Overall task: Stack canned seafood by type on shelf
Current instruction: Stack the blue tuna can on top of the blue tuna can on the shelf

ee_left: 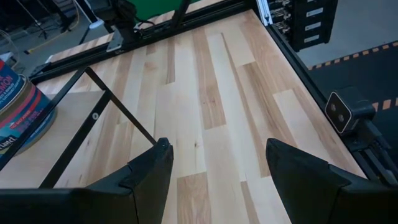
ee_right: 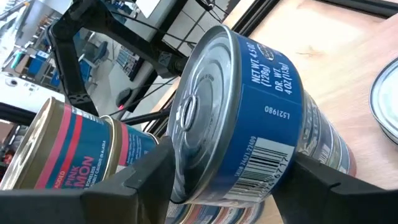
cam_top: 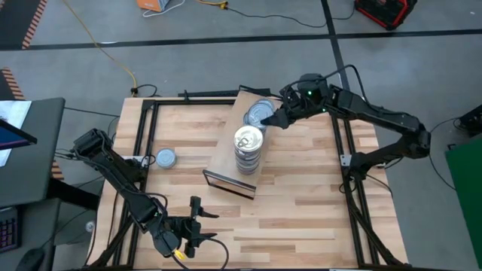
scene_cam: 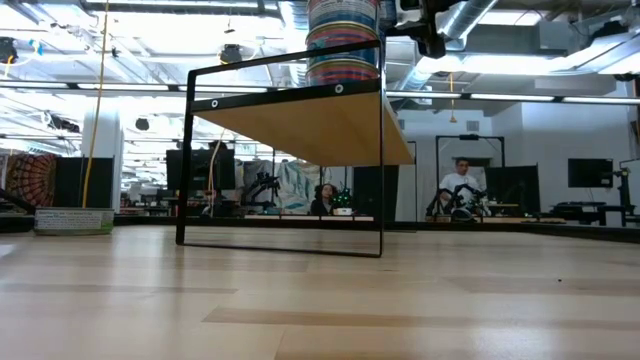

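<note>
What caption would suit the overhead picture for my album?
Right tool at a silver-topped can stack on the shelf, beside the gold-lidded stack.

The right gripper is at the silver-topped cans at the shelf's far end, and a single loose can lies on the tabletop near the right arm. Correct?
Nearly. The loose can lies near the left arm, as the high view shows. The right gripper is indeed at the silver-topped cans on the shelf.

The blue can (ee_right: 261, 118) reads "NET WT", "(128g)", "DR. WT", "4 OZ (113g)" and the stamped code "L521980", above a barcode whose digits are too small to read. The red-and-blue can (ee_right: 68, 149) beside it reads "PINK SALMON".
</note>
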You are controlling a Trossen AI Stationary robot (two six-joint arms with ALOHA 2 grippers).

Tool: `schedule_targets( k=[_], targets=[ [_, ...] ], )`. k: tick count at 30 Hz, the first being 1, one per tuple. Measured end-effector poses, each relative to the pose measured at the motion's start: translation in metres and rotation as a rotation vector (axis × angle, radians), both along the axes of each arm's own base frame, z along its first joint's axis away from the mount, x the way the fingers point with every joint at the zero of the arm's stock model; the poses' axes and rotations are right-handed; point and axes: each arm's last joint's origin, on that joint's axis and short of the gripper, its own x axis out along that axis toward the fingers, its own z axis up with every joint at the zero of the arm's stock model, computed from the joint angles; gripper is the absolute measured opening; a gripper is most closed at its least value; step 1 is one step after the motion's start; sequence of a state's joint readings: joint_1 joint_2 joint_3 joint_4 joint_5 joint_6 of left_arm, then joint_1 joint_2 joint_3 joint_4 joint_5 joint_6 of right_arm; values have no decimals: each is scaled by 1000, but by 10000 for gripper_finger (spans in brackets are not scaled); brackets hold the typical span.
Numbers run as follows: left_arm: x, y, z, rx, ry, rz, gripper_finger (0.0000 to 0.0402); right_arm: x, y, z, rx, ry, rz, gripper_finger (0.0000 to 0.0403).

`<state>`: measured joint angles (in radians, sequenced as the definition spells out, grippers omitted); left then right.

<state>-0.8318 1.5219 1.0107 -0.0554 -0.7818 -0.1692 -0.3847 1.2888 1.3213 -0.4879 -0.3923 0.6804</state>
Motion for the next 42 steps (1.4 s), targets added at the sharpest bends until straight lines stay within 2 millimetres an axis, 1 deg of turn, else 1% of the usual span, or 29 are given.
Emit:
schedule_targets(
  k=[7,12,22,31,42],
  targets=[
    [0,0,0,0,0,0,249,-1,5,14,-19,-32,19,265],
    [0,0,0,0,0,0,249,-2,8,11,-6,7,24,265],
    [0,0,0,-1,0,0,249,-5,3,7,7,59,-26,265],
    [0,0,0,-14,3,-3,249,-5,3,7,23,66,-53,265],
    [0,0,0,-16,5,-6,249,-5,5,7,39,57,-18,265]
  ],
)
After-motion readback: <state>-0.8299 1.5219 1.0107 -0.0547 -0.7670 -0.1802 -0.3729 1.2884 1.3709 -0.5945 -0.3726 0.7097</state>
